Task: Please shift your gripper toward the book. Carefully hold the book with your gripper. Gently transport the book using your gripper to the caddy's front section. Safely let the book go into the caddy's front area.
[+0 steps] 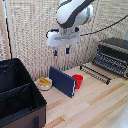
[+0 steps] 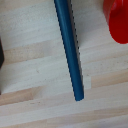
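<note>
At the exterior view's left edge of the pale wooden plank table [image 1: 95, 102] sits the large black soft-sided fabric caddy [image 1: 19, 92], its top open and an inner divider running across it to split it into sections. Just beside the caddy, toward the back edge of the table, lies a small shallow bowl holding something yellow [image 1: 44, 83]; what the yellow item is cannot be made out at this resolution.

Next comes the thin, flat, rectangular dark navy-blue hardcover book [image 1: 62, 81], standing upright on its edge near the middle of the table and angled so its broad cover faces the front left. In the wrist view the book [image 2: 69, 50] appears edge-on as a narrow blue strip running across the pale boards, with a lighter page edge along one side. To the right of the book, with a clear gap between them, stands a small red plastic cup [image 1: 77, 80], seen in the wrist view as a red shape [image 2: 118, 21] beside the book.

Above the book, well clear of it, hangs the small white gripper [image 1: 61, 51] with two dark, blue-tipped fingers on the bulky white and grey arm. Its fingers are spread apart and hold nothing.

Toward the back right corner of the table rests a dark toaster oven [image 1: 113, 56], its door folded down, with a dark wire rack [image 1: 95, 73] lying on the boards in front of it.
</note>
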### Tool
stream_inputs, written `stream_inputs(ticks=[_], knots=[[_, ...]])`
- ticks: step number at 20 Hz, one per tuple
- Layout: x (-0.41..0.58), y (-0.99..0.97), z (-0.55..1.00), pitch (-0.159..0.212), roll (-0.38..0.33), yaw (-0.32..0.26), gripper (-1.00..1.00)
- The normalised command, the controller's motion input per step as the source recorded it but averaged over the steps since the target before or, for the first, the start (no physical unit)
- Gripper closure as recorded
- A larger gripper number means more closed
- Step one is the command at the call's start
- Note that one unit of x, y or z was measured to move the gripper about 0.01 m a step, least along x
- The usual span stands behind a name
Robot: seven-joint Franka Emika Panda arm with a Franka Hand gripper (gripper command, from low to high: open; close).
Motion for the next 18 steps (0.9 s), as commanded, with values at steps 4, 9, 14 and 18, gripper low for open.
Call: stream_inputs(ticks=[4, 9, 14, 18], knots=[[0.195, 0.00, -0.40, 0.002, -0.007, 0.148, -1.00], [0.275, 0.00, -0.47, 0.000, -0.018, 0.199, -1.00], [0.177, -0.03, -0.44, 0.030, -0.021, 0.181, -1.00], [0.049, -0.05, -0.44, 0.125, -0.019, 0.144, -1.00]])
